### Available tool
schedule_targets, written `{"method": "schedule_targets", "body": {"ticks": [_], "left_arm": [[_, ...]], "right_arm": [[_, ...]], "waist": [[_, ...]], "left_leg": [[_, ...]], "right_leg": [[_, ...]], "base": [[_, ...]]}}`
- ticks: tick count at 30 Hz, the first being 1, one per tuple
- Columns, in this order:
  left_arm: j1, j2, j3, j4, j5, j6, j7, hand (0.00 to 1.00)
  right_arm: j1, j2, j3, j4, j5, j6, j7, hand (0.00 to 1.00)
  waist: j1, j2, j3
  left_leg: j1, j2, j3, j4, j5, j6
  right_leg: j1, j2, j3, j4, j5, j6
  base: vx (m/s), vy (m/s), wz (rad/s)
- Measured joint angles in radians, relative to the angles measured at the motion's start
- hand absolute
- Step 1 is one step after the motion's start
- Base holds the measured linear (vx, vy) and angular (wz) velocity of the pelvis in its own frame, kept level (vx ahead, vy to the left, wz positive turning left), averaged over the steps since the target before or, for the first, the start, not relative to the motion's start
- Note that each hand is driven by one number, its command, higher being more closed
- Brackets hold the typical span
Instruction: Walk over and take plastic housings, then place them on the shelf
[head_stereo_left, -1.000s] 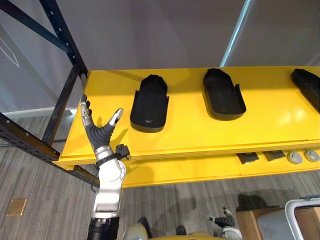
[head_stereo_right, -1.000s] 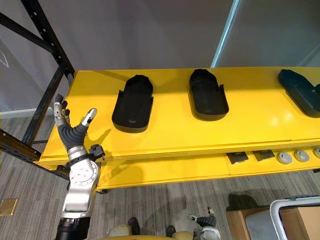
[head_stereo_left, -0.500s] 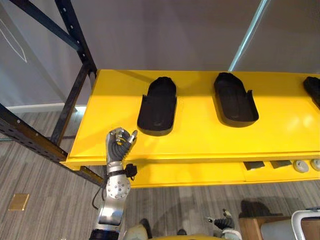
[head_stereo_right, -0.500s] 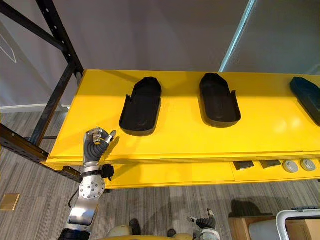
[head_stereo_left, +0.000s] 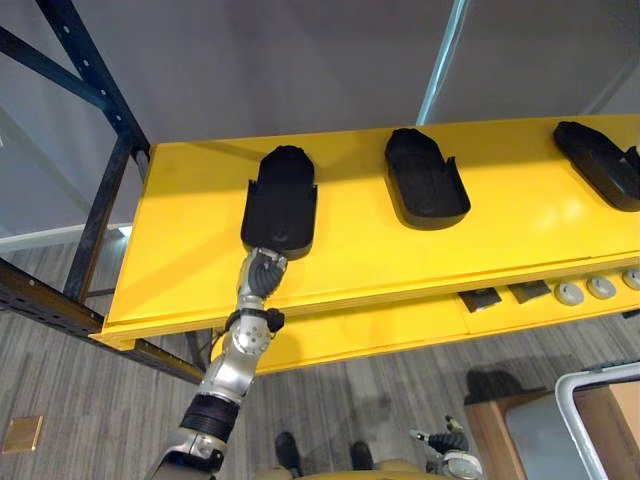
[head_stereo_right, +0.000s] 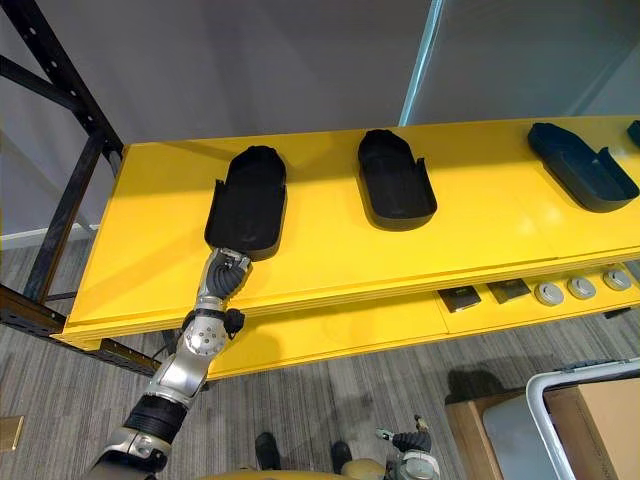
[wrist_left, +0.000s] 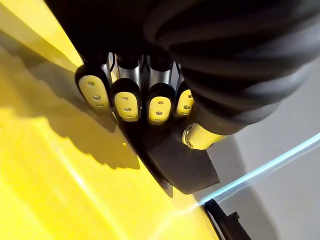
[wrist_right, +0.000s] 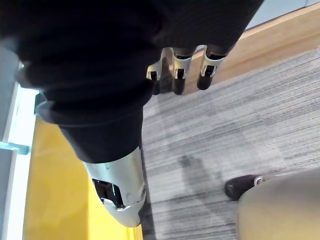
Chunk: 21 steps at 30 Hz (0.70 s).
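Left wrist view, left hand (head_stereo_left: 262, 275) fingers curled, pushing against near end of plastic housing (head_stereo_left: 281, 200)

An industrial workshop or storage area: a yellow shelf (head_stereo_left: 350, 255) on a dark steel rack (head_stereo_left: 100, 215) carries black moulded housings (head_stereo_left: 280, 200) in a row, small parts (head_stereo_left: 570, 292) lie on the lower ledge, and a cardboard box (head_stereo_right: 600, 420) stands near right on grey plank floor (head_stereo_left: 60, 400).

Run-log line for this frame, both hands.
left hand: fingers curled on near rim of left housing | left housing: resting on yellow shelf | right hand: open, over floor | middle housing, right housing: on shelf, untouched
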Motion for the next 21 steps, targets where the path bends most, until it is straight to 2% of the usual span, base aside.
{"method": "schedule_targets", "body": {"ticks": [3, 6, 14, 18, 21], "left_arm": [[-0.061, 0.011, 0.0, 0.06, -0.004, -0.001, -0.001, 1.0], [-0.161, 0.046, 0.0, 0.159, -0.074, 0.005, -0.02, 1.0], [-0.234, 0.051, -0.03, 0.184, -0.088, 0.009, -0.025, 1.0], [-0.244, 0.041, -0.064, 0.14, -0.117, 0.01, -0.025, 1.0], [-0.19, 0.021, -0.102, -0.021, -0.138, 0.008, -0.025, 1.0]], "right_arm": [[-0.002, 0.001, -0.003, 0.003, 0.0, 0.0, 0.0, 0.0], [-0.007, 0.003, -0.003, 0.004, 0.001, 0.001, 0.003, 0.0], [-0.017, 0.003, -0.006, -0.002, 0.001, 0.001, 0.012, 0.0], [-0.017, 0.006, -0.01, -0.003, 0.001, 0.001, 0.016, 0.0], [-0.017, 0.01, -0.034, -0.004, 0.002, 0.001, 0.017, 0.0]], "waist": [[-0.005, 0.0, 0.0], [-0.018, 0.001, 0.001], [-0.019, 0.002, 0.027], [-0.017, 0.0, 0.029], [-0.013, 0.0, 0.035]], "left_leg": [[-0.002, -0.006, 0.0, -0.002, 0.001, 0.001], [-0.003, -0.007, 0.001, -0.003, 0.001, 0.001], [-0.014, -0.005, 0.002, -0.003, 0.0, 0.001], [-0.029, -0.006, 0.001, -0.002, -0.001, 0.002], [-0.039, -0.004, 0.0, 0.031, -0.021, 0.008]], "right_leg": [[0.0, -0.006, -0.002, -0.006, 0.0, 0.0], [-0.001, -0.007, -0.002, -0.009, 0.001, 0.001], [-0.002, -0.007, -0.002, -0.013, 0.001, 0.001], [-0.015, -0.007, 0.002, -0.009, 0.001, 0.001], [-0.01, -0.01, 0.006, -0.008, 0.001, 0.001]], "base": [[0.06, 0.026, 0.05], [0.03, 0.002, -0.02], [0.02, -0.008, 0.0], [0.03, -0.002, 0.01], [0.05, -0.002, 0.03]]}}
